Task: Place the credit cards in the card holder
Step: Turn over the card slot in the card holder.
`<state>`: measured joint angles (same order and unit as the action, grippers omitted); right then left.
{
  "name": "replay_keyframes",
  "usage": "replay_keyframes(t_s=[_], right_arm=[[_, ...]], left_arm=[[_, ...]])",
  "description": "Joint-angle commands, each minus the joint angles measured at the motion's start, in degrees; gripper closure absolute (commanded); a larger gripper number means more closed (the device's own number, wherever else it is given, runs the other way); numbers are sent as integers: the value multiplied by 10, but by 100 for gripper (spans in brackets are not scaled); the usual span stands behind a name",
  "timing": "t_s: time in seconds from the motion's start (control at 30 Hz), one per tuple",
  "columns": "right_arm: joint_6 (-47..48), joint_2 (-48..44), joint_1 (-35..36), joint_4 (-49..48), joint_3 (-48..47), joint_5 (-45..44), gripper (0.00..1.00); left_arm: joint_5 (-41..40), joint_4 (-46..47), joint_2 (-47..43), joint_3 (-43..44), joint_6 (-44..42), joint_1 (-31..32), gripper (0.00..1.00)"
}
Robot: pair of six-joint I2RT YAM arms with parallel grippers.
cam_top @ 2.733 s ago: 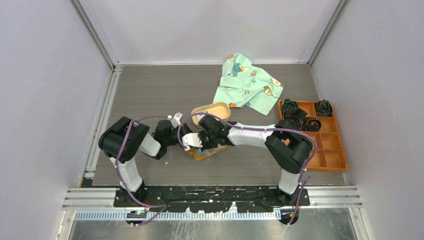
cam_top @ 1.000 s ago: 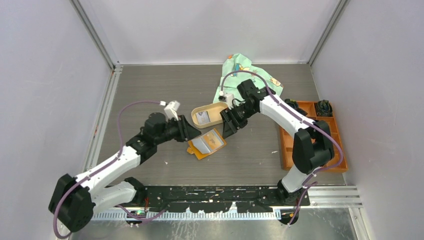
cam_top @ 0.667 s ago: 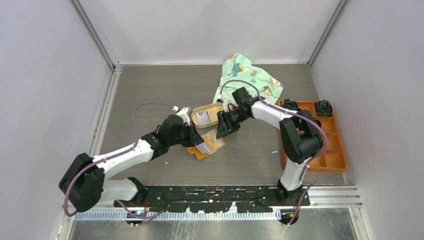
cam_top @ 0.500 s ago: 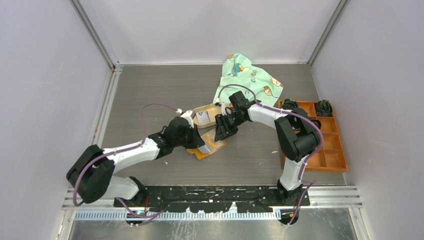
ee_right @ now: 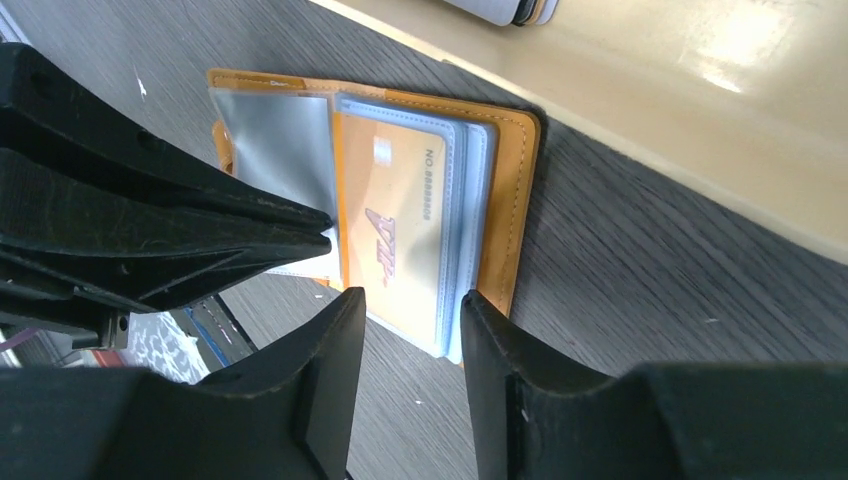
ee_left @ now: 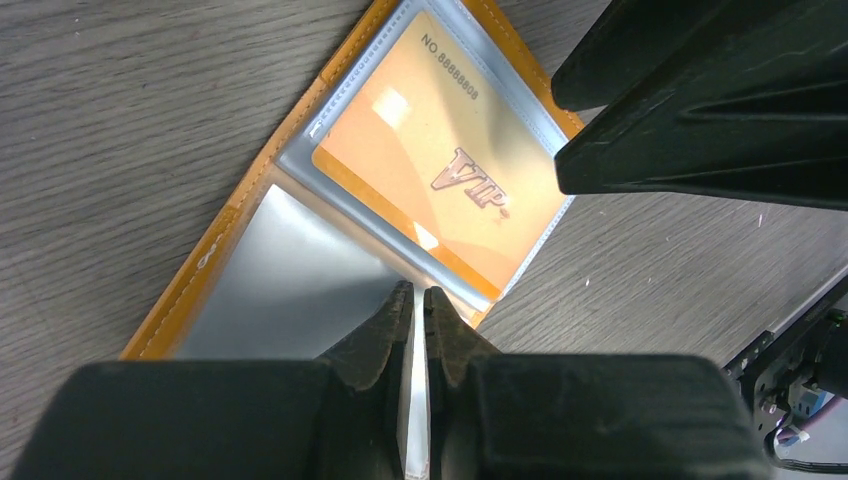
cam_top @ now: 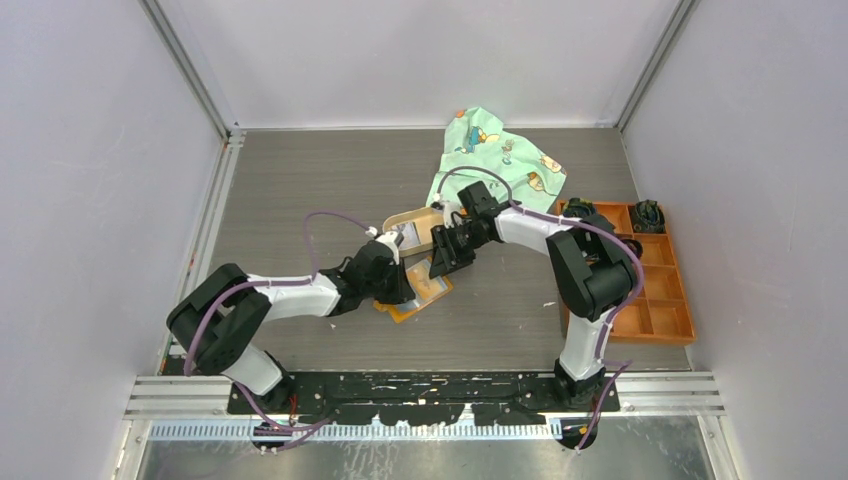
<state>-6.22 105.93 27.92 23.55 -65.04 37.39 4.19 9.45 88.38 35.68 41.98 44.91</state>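
Card holder: your card holder (ee_right: pixel 512 180) lies open near the middle of the table, a little toward the near edge, just in front of the tray (ee_right: pixel 720 130)
Its axis: spread out, it runs slantwise from near-left to far-right; an orange card (ee_left: pixel 435 185) already sits in a clear pocket on the right half, its length lying across that line
Left pincer: your left gripper (ee_left: pixel 418 300) is clenched on the free edge of one clear page of the card holder, reaching in from the left side
Right pincer: your right gripper (ee_right: pixel 410 300) stands half spread, tips over the end of the page stack that holds the orange card, grasping nothing that shows
Cards: the credit cards (ee_right: pixel 500 8) lie in the tray, beyond the card holder toward the far edge; much of the top one shows, but you cannot tell their long axis
Nearer arm: the right gripper is just beside the tray while the left is busy with the page, so the fetch looks like the right's job
Coming move: you would likely turn a card's length to match the orange card's before sliding it in; which way the held pocket's mouth faces cannot be told
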Motion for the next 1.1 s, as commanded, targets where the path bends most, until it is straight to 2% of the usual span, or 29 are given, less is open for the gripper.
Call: replay_keyframes(t_s=[0.0, 0.3, 0.57, 0.7, 0.87, 1.07], right_arm=[[-10, 7, 0, -19, -6, 25, 56], [-18, 34, -1, -15, -7, 52, 60], [-18, 34, -2, 0, -13, 4, 60], [-29, 40, -1, -6, -12, 39, 60], [-57, 35, -2, -35, -1, 100, 67], [-70, 17, -2, -48, 6, 132, 67]], left_arm=[[-10, 16, 6, 9, -9, 4, 90], [-2, 18, 16, 13, -46, 4, 90], [10, 28, 29, 15, -65, 4, 90], [9, 23, 21, 11, -67, 4, 90], [-5, 26, 14, 0, -64, 4, 90], [-9, 29, 16, -1, -62, 4, 90]])
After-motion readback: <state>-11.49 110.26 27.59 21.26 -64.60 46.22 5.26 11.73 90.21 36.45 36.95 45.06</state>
